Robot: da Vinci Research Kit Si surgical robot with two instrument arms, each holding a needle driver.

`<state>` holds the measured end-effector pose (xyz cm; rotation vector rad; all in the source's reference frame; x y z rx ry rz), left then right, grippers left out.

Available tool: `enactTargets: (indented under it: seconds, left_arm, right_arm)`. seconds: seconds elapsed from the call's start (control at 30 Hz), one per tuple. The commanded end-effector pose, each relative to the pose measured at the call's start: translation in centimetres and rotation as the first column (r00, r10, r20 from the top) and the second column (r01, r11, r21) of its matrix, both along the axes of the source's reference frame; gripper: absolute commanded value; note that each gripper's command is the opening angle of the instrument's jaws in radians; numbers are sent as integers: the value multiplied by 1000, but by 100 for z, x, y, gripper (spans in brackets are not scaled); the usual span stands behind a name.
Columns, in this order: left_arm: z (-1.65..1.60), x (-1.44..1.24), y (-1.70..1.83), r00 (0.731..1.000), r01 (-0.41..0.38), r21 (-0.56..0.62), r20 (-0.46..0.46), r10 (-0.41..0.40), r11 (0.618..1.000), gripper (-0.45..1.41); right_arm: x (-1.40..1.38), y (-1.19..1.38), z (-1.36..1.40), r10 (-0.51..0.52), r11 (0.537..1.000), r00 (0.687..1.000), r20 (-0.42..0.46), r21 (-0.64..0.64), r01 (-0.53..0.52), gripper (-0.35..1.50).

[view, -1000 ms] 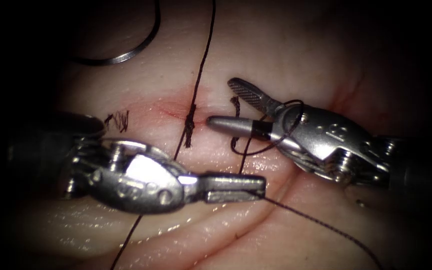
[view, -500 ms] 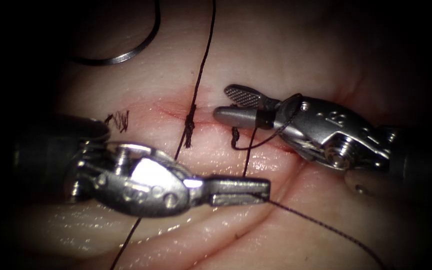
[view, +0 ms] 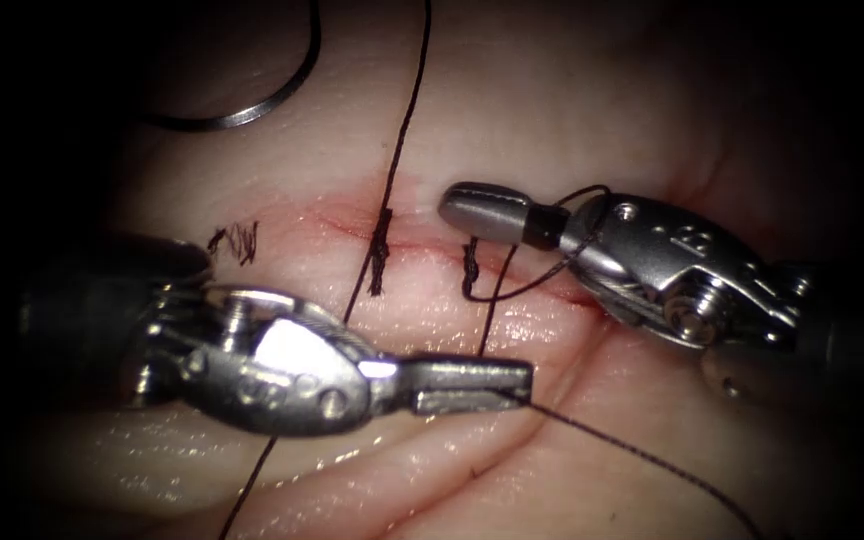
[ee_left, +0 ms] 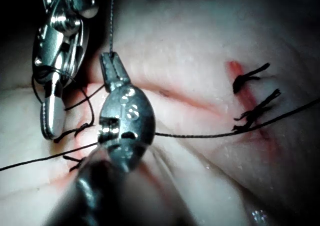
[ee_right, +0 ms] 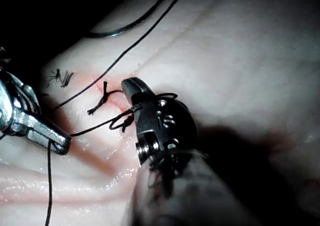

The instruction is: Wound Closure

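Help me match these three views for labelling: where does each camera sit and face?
Endoscope: above and in front of the cut; left tool shut on thread, right tool shut, needle lying on tissue.
Left wrist: along its shaft at the left tool.
Right wrist: along its shaft at the right tool.
All share both tools, thread and stitches.

Thread (view: 497, 300) spans gap between left hand (view: 512, 385) and right hand (view: 462, 205); bare tissue (view: 572, 110) above right hand open; needle (view: 252, 110) blocks upper left.
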<state>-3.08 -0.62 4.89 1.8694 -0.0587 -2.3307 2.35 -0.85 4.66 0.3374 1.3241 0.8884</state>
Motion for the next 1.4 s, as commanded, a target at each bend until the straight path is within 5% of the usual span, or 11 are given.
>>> enactTargets:
  seconds: [0.03, 0.13, 0.33, 0.37, 0.8, 1.07, 1.4]
  left_arm:
    - [5, -6, 1, 1000, 0, -1, 1, 0, 1000, -45]
    - [5, -7, 1, 1000, 1, -1, 1, -1, 1000, -45]
    - [6, -14, 1, 1000, 8, -2, -3, -8, 1000, -45]
    - [6, -15, 1, 1000, 9, -2, -5, -9, 1000, -45]
    - [5, -12, -4, 1000, 8, -11, -6, -8, 1000, -45]
    - [5, -13, -5, 1000, 8, -12, -7, -9, 1000, -45]
    - [4, -13, -6, 1000, 7, -12, -10, -7, 1000, -45]
  right_arm:
    - [3, 9, -1, 11, 1000, 1000, -12, 22, -11, -35]
    - [0, 12, -4, 60, 968, 996, -65, 246, -42, -21]
    - [7, 12, -4, 66, 940, 998, -10, 336, -59, 106]
    - [12, 11, -3, 51, 938, 998, 26, 342, -57, 113]
    - [27, 3, -1, 26, 913, 981, 191, 394, -101, 94]
    - [21, 3, 0, 39, 910, 976, 212, 396, -122, 103]
    - [31, -2, 7, 11, 910, 972, 237, 401, -108, 89]
